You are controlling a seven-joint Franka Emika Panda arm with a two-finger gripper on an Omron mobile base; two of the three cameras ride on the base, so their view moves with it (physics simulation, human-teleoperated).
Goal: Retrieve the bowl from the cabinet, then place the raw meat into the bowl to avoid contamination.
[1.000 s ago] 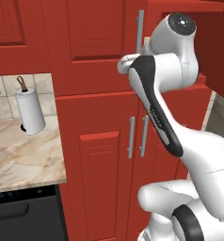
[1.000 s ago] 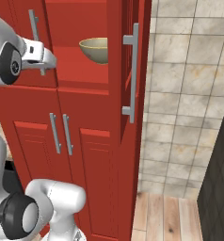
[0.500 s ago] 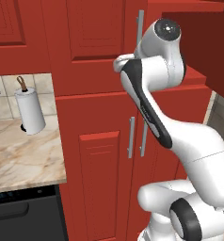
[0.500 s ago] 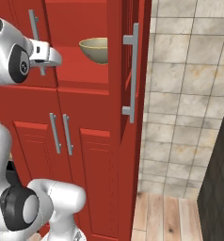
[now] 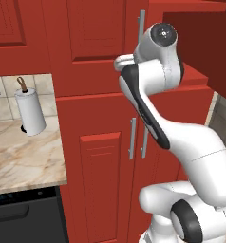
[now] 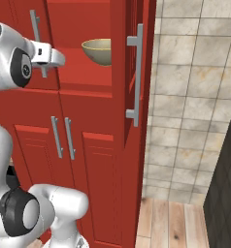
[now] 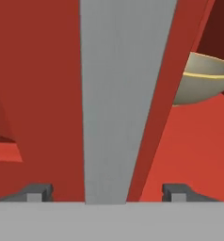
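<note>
The tall red cabinet (image 6: 90,145) has its upper right door (image 6: 130,104) swung open. The pale olive-tan bowl (image 6: 99,51) sits upright on the shelf inside. In the hand view the bowl (image 7: 205,84) shows at the right, past the edge of the shut left door. My gripper (image 7: 107,193) is open. Its fingertips (image 7: 36,192) stand wide on either side of the left door's silver bar handle (image 7: 118,94) without touching it. From the right base view my hand (image 6: 52,55) is up at that handle, left of the bowl. The raw meat is out of view.
A paper-towel roll (image 5: 30,111) stands on the marble counter (image 5: 24,159) to the left, with a dark appliance front (image 5: 24,220) below. The lower cabinet doors (image 5: 103,180) are shut. A tiled wall (image 6: 195,121) and a dark unit (image 6: 226,193) lie right of the open door.
My arm has swung its upper joints toward the cabinet and the hand has crept a little right along the upper left door. The jaws have stayed wide open. Bowl and doors have not moved.
</note>
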